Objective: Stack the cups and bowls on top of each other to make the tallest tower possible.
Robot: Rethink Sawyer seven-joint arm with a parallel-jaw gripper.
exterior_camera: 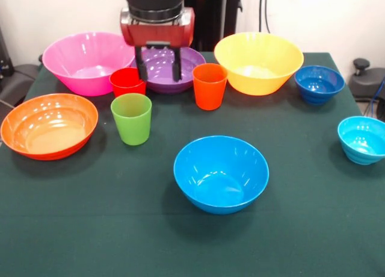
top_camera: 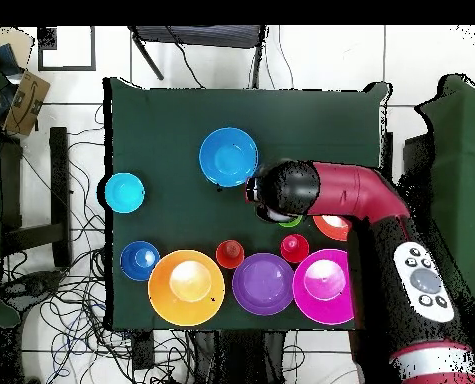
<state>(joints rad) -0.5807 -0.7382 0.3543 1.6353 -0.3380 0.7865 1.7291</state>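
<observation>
Table under dark green cloth; nothing stacked, every piece sits alone on it. Arm reaches in across the right side in the overhead view.

Along the robot's edge: pink bowl, purple bowl, yellow bowl. Orange bowl in front of the pink one; blue bowl alone mid-table.

Gripper hangs over the purple bowl (front view), fingers apart, holding nothing.

Small bowls: dark blue bowl just beside the yellow one, cyan bowl near the table edge.

Cups, all upright: green cup, orange cup, red cup touching the pink bowl's rim in view.
</observation>
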